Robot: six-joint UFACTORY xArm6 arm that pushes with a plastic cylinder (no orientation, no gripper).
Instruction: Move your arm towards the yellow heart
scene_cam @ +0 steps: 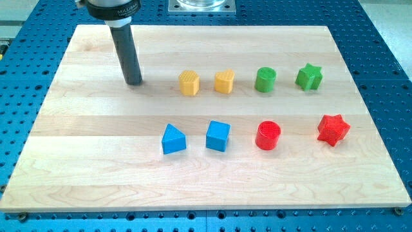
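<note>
The yellow heart [224, 82] sits in the upper row of blocks, a little right of the board's middle. My tip [133, 83] rests on the wooden board [90, 161] in its upper left part, well to the left of the heart. A yellow hexagonal block [189, 83] lies between my tip and the heart, about level with both. My tip touches no block.
A green cylinder [265, 80] and a green star [309, 77] stand right of the heart. The lower row, from left to right, holds a blue triangle [173, 139], a blue cube [217, 136], a red cylinder [268, 135] and a red star [333, 129].
</note>
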